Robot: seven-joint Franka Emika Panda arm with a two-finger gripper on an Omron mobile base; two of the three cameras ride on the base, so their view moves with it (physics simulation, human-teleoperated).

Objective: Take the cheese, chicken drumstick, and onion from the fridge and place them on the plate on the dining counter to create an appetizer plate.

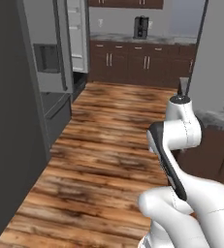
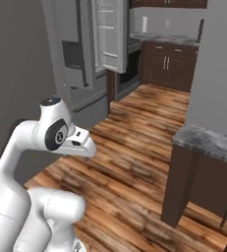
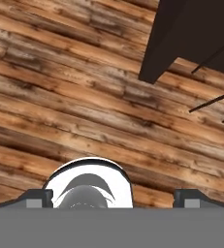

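Nearest the cameras, the single white arm (image 1: pixel 181 145) stood folded over the base, and in the hand view the pincer (image 3: pixel 113 198) pointed down at the plank floor (image 3: pixel 60 97), its two dark fingertips (image 3: pixel 36 198) set far apart at the lower edge, jaws spread about as wide as they go, with nothing between them and nothing touched. The wooden floor ran on past the arm in both base views. To the right, one corner of the dining counter's grey marbled tabletop (image 2: pixel 208 140) showed on its dark brown base, and thin dark stool legs (image 3: pixel 210 101) crossed the hand view beside that base. To the left and farther on stood the one fridge (image 1: pixel 48 63), tall and grey, with a dispenser panel in its near door; one door (image 2: pixel 110 34) beyond hung open, showing pale racks on its inner side, though what they held was too small to tell. Farthest back, a row of dark brown cabinets (image 1: pixel 133 60) ran under a stone top carrying one dark coffee machine (image 1: pixel 141 27).
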